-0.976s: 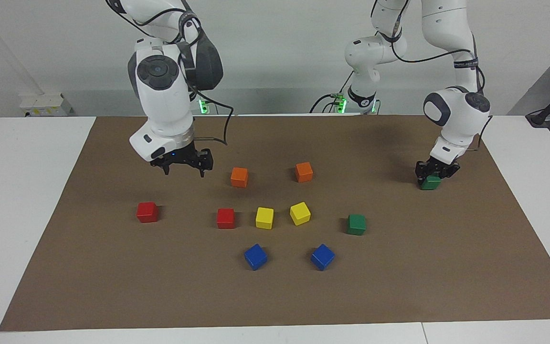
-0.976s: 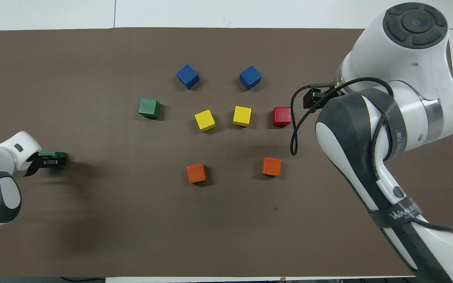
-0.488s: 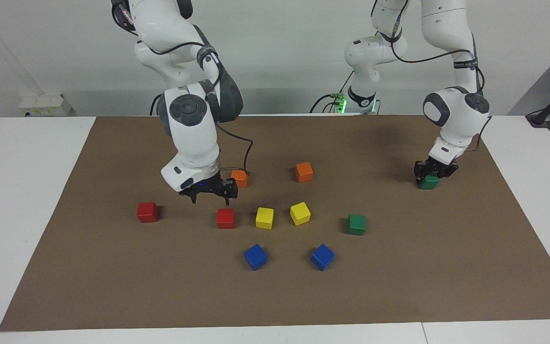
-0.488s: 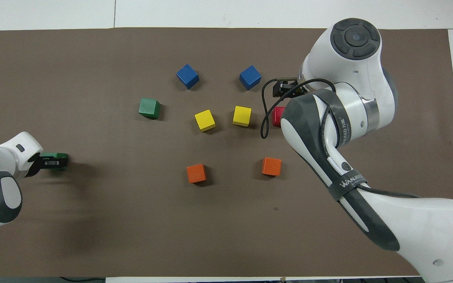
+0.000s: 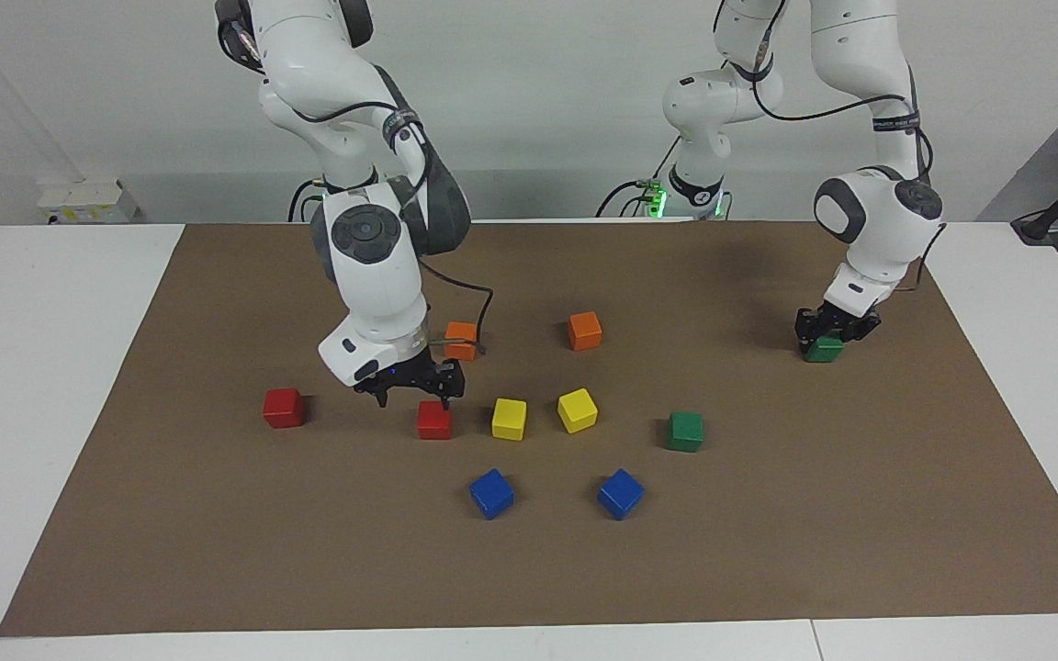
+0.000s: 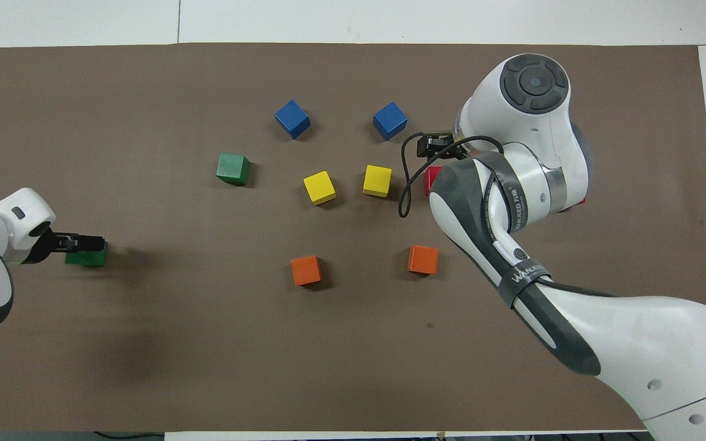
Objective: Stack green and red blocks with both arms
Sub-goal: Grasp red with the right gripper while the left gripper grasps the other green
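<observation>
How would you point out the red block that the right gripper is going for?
On the brown mat, find the row of red, yellow and green blocks. The red block sits beside a yellow block, just under the right gripper. The other red block stands alone.

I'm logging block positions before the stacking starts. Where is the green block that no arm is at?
The free green block sits on the brown mat, beside the yellow blocks toward the left arm's end, and nearer the robots than the blue blocks.

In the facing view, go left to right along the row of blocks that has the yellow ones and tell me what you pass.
Red block, red block under the right gripper, yellow block, tilted yellow block, green block.
</observation>
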`<state>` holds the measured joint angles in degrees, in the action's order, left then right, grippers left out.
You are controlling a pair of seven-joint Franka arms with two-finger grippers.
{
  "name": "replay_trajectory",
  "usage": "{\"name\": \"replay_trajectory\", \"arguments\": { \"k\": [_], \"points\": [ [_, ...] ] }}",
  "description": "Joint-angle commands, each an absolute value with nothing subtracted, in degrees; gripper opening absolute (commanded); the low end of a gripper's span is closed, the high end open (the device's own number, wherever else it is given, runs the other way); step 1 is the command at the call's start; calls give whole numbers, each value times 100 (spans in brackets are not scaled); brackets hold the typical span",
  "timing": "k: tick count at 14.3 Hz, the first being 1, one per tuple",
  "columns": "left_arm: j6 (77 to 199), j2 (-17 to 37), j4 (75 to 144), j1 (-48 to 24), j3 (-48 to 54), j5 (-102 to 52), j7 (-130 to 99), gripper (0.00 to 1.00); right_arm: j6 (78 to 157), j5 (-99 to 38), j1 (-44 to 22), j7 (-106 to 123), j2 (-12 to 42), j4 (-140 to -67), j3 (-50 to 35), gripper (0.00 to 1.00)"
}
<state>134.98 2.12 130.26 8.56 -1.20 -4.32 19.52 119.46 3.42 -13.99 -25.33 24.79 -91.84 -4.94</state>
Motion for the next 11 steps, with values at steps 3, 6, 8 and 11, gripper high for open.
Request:
{"name": "replay_trajectory", "arguments": {
  "k": [3,6,8,11],
  "points": [
    [12192,456,11403,486,-158,-536,1917,100,12664,264,-1406,-2575,2145,-10098,-501,100],
    [11997,808,10549,-94,-167,-527,1084,100,12753,255,-1415,-2601,2144,-10187,-501,100],
    [11884,1053,10119,-473,-167,-527,809,100,12849,255,-1424,-2628,2153,-10195,-510,100],
    [11724,1633,9476,-965,-176,-764,686,100,12963,255,-1450,-2637,2215,-10213,-510,100]
  ]
}}
